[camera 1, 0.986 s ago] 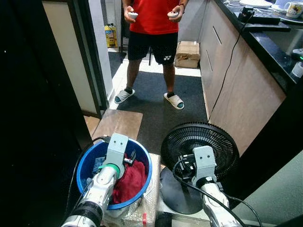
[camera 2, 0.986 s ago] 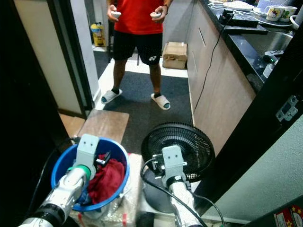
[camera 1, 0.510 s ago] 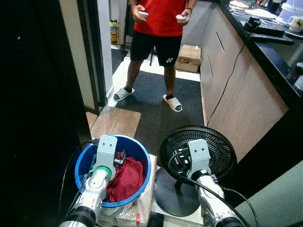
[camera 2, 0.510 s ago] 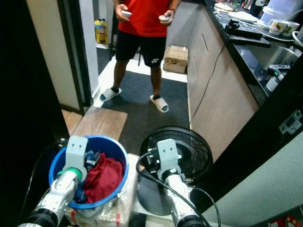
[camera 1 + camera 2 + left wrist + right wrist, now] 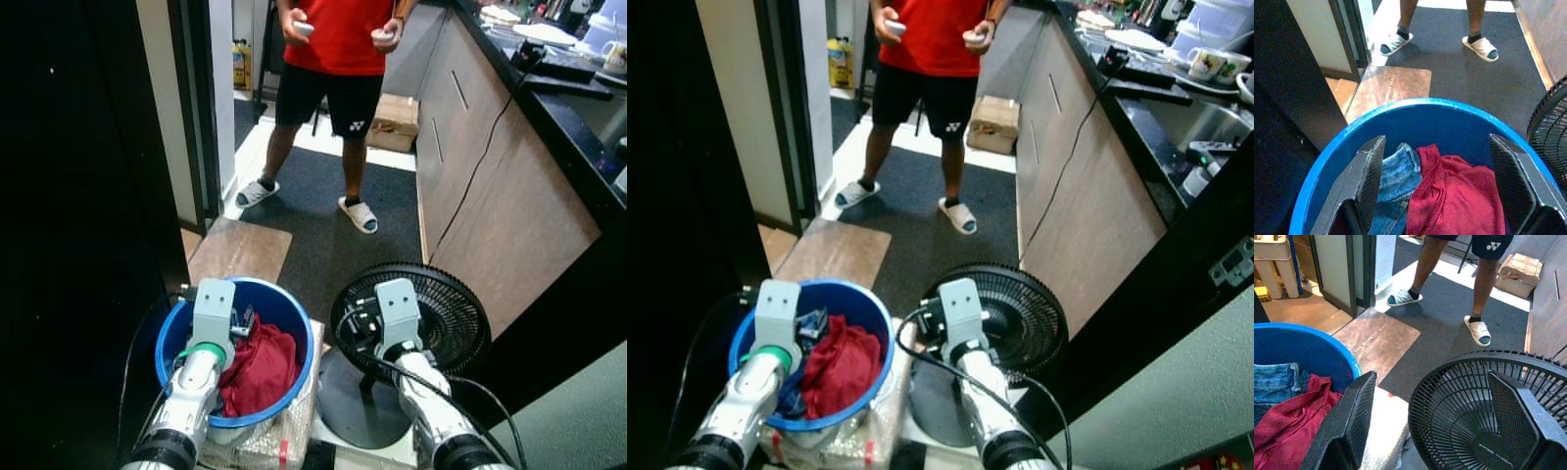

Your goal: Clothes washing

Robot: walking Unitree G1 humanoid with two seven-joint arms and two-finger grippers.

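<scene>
Clothes: 1 dark red cloth garment (image 5: 1459, 200) and 1 blue denim garment (image 5: 1393, 183), lying side by side and touching inside 1 round blue plastic basin (image 5: 284, 323), denim toward the robot's left, red toward its right. Basin stands on a clear plastic-wrapped bundle (image 5: 284, 436) low in front of the robot.

Left claw (image 5: 1442, 183): poised over the basin, its 2 black fingers (image 5: 1369, 178) spread wide apart, gripping nothing; red and denim garments show between them.

Right claw (image 5: 1442, 423): held above and just in front of 1 black round floor fan with wire grille (image 5: 446, 318), fingers (image 5: 1354, 418) likewise spread wide, gripping nothing.

Fan: stands just to the right of the basin on a dark round base (image 5: 343, 406).

Brown rectangular doormat (image 5: 240, 253): on the floor beyond the basin, beside a dark door frame (image 5: 191, 108).

Person in red shirt and black shorts (image 5: 333, 59), white slippers, standing on the dark floor further off, 1 small white controller in each hand.

Cardboard box (image 5: 397, 122): on the floor behind the person.

Wooden cabinet run with black surface (image 5: 573, 108) along the right; 2 mugs (image 5: 1207, 63) on it.
</scene>
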